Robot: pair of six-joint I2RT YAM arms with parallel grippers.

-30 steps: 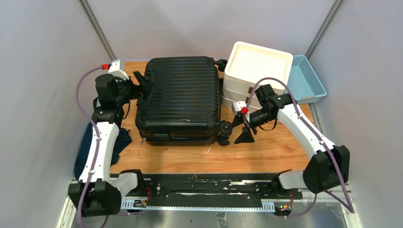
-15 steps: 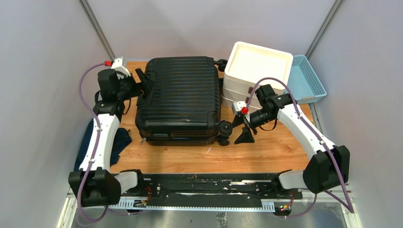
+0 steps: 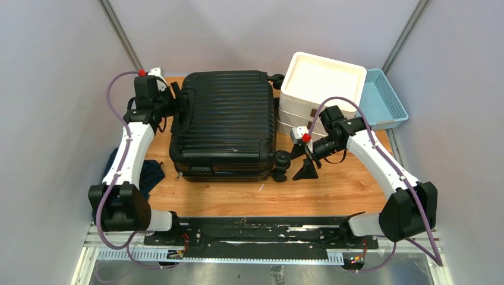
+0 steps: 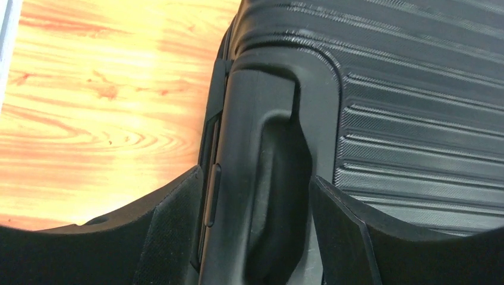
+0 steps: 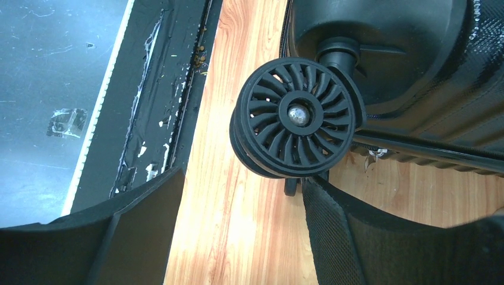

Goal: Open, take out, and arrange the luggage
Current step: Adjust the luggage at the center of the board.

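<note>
At the left side of the luggage (image 3: 226, 119), lying shut on the table (image 3: 238, 196), the left gripper (image 4: 254, 178) is straddling the handle (image 4: 267, 136), clamped or not I cannot tell, the right gripper (image 5: 243, 177) is gaping empty at its wheel (image 5: 297, 116), and I'm fearing a shallow bite slipping off.

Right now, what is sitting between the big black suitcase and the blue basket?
The white stacked boxes sit between the suitcase and the basket, close against both. The top camera view shows this.
</note>
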